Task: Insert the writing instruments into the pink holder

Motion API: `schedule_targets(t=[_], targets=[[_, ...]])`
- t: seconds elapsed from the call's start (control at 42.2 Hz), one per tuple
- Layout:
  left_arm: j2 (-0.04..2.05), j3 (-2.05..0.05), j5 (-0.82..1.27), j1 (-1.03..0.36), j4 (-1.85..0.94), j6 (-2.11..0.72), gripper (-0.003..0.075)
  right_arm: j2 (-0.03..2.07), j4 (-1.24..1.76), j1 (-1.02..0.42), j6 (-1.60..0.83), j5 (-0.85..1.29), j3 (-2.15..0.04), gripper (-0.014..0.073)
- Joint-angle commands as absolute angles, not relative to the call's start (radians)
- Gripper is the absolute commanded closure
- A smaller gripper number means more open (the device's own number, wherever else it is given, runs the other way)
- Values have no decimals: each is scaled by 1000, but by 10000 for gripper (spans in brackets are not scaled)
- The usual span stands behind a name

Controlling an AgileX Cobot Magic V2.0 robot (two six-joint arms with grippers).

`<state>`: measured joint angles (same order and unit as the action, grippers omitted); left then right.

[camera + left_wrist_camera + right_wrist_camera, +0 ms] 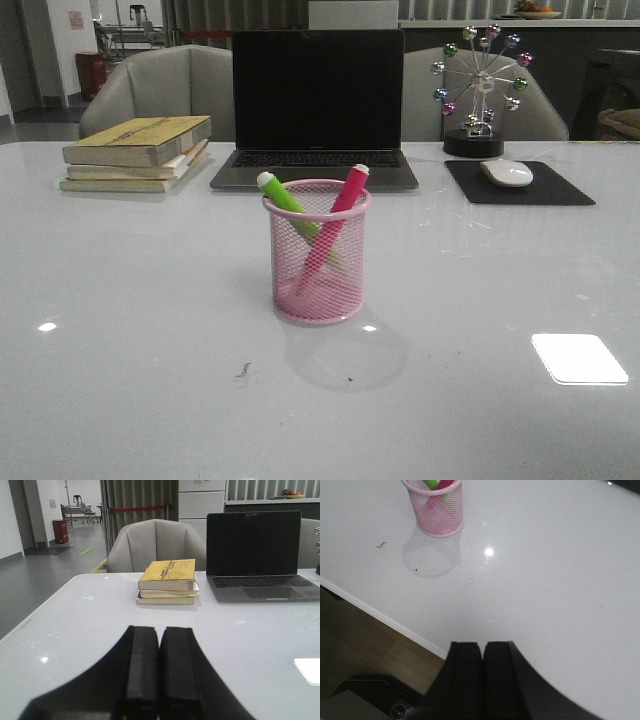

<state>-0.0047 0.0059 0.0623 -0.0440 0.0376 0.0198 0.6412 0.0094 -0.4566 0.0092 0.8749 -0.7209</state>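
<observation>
The pink wire-mesh holder (320, 262) stands upright at the table's middle. Inside it lean the lime green marker (290, 200) and the hot pink marker (338, 215), their pale ends poking above the rim. The right wrist view catches the same holder (436, 510) with both markers in it, far from my right gripper (482, 645), which is shut and empty over the table's front edge. My left gripper (159, 630) is shut with nothing in it, well above the table's left side, facing the books. Neither gripper shows in the front view.
A stack of books (140, 152) lies at the back left, a shut-off laptop (316, 105) behind the holder, a mouse on a black pad (507, 173) and a ferris-wheel ornament (480, 90) at the back right. Grey chairs stand beyond the table.
</observation>
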Motion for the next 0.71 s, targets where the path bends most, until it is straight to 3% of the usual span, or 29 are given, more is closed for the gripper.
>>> schedule_targets(t=[0.0, 0.688], targets=[[-24, 10, -28, -42, 28, 30, 629, 640, 8, -450, 5, 818, -748, 527], [-24, 10, -28, -42, 28, 30, 629, 619, 8, -448, 5, 816, -740, 527]])
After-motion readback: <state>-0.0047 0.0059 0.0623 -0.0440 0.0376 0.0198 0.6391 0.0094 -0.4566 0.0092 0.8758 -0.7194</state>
